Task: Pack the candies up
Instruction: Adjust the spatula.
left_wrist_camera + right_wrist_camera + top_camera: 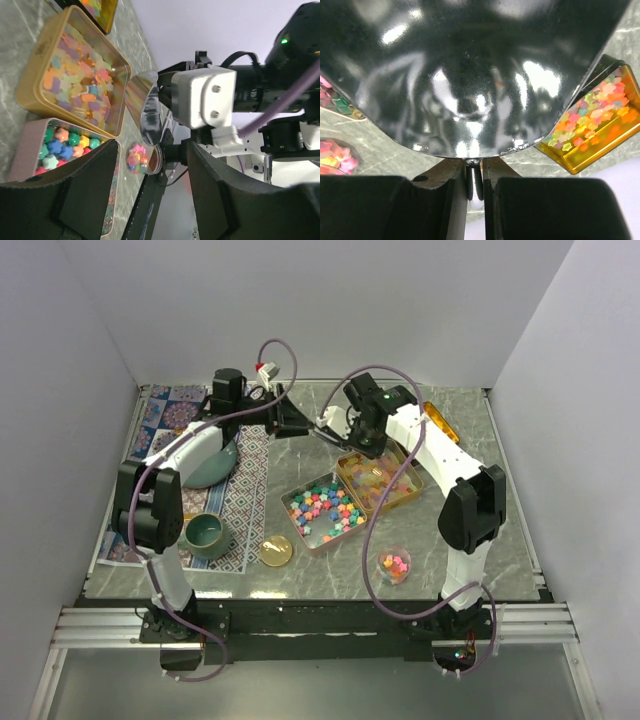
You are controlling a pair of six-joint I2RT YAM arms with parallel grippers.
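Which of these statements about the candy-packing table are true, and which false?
1. The right fingers grip the metal scoop by its handle. True.
2. The left fingers hold a candy. False: they are open and empty.
3. The gold tin contains candies. True.
4. The small round container is empty. False: it holds a few candies.
5. The green cup stands on the patterned mat. True.
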